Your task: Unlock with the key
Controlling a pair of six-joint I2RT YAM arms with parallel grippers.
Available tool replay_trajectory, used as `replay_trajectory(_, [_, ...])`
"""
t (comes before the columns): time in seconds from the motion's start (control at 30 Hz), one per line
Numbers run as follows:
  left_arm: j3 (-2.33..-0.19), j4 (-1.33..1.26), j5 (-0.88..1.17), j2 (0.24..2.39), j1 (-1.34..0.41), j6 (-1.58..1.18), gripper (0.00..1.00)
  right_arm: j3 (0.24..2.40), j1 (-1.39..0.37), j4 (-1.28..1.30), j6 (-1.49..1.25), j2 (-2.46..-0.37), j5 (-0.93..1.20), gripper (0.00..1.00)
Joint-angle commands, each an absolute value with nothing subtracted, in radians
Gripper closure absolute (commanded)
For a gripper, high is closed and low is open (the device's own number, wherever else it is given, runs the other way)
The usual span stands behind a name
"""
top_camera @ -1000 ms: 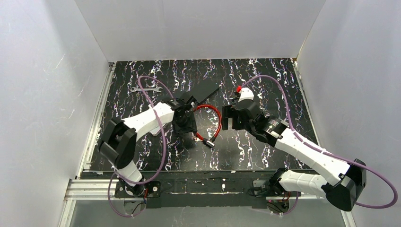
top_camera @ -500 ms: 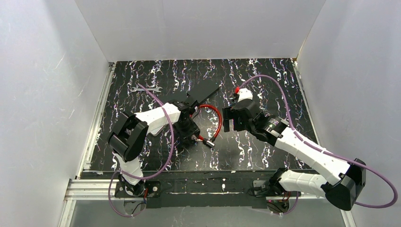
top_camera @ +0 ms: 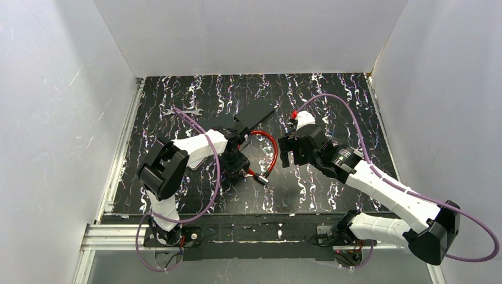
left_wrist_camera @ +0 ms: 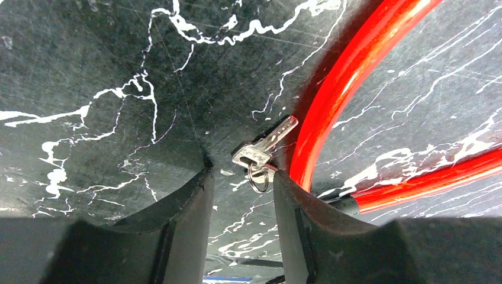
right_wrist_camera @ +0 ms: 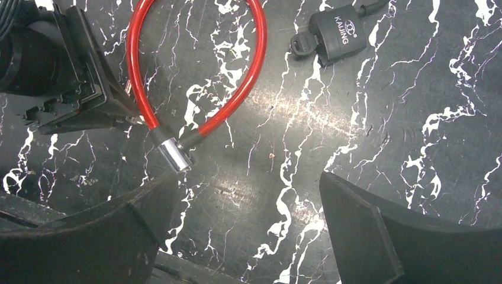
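Left end effector (left_wrist_camera: 243,177), spread, flanks the key (left_wrist_camera: 264,146) lying just beside the red cable (left_wrist_camera: 349,65).

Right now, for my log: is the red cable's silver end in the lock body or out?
In: the silver end is joined to the cable's other end.

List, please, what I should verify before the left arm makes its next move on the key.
1. Small silvery metal key on its ring lies between the left gripper's fingers: ok.
2. Jaws clamped on the key: not ok, they stand apart.
3. Glossy red cable loop clear of the fingers: cannot tell, it runs right beside one.
4. Right gripper open and empty: ok.
5. Keyhole of the black rectangular lock body visible: cannot tell.
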State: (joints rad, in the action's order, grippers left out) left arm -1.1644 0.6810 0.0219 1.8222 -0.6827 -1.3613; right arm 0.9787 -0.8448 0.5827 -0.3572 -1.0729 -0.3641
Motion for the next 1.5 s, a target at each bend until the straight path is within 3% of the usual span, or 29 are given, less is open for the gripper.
replay_trajectory(0.0, [-1.158,0.655,-0.034,1.844,-0.680,-1.381,0.61,1.004,-0.844,0.582,-0.324,-1.043,-0.360,0.02])
replay_trajectory(0.57, [-1.172,0.622,-0.101,1.876,-0.666,-1.328,0.74,0.997,-0.844,0.590,-0.305,-1.023,-0.348,0.02])
replay_trajectory(0.8, [-1.160,0.522,-0.077,1.915,-0.642,-1.236,1.00,1.001,-0.844,0.597,-0.299,-1.026,-0.345,0.02])
replay_trajectory(0.97, [-1.125,0.445,-0.065,1.858,-0.641,-1.161,1.00,1.009,-0.844,0.601,-0.299,-1.028,-0.352,0.02])
replay_trajectory(1.27, [-0.981,0.240,0.042,1.565,-0.641,-0.897,1.00,1.016,-0.844,0.486,-0.318,-0.993,-0.256,0.00])
replay_trajectory(1.47, [-0.926,0.253,0.086,1.401,-0.641,-0.768,1.00,1.003,-0.845,0.398,-0.390,-0.996,-0.206,0.00])
